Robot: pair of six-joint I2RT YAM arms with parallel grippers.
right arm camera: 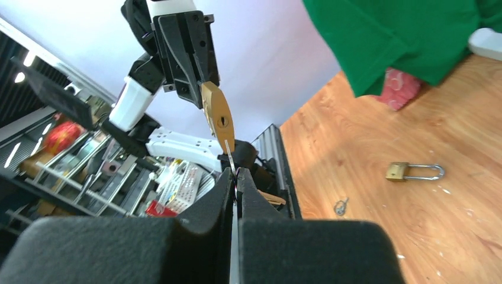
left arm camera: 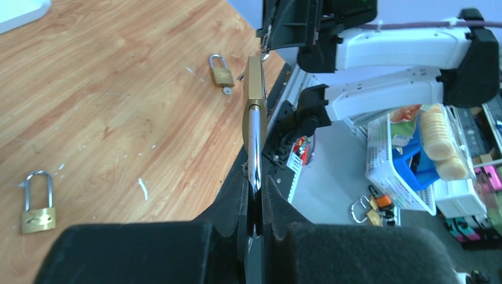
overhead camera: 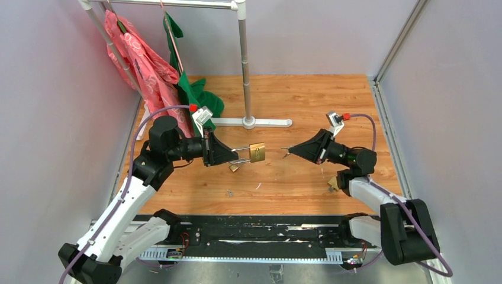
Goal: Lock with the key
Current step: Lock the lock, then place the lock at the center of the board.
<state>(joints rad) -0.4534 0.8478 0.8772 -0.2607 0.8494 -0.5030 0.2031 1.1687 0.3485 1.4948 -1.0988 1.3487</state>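
Note:
My left gripper (overhead camera: 232, 157) is shut on the silver shackle (left arm camera: 254, 145) of a brass padlock (overhead camera: 257, 152) and holds it in the air, body pointing right. In the right wrist view the padlock's body (right arm camera: 217, 115) shows its keyhole facing me. My right gripper (overhead camera: 295, 150) is shut on a thin key (right arm camera: 229, 154), whose tip (overhead camera: 284, 149) points left at the padlock. A small gap separates the key tip from the padlock. The jaws also show in the left wrist view (left arm camera: 254, 184) and the right wrist view (right arm camera: 235, 175).
A second padlock (overhead camera: 234, 167) lies on the wooden table (overhead camera: 296, 100) under the held one, and a third (overhead camera: 333, 184) lies by the right arm. A loose key (overhead camera: 229, 192) lies near the front. A clothes rack post (overhead camera: 245, 65) with pink and green garments (overhead camera: 192, 89) stands behind.

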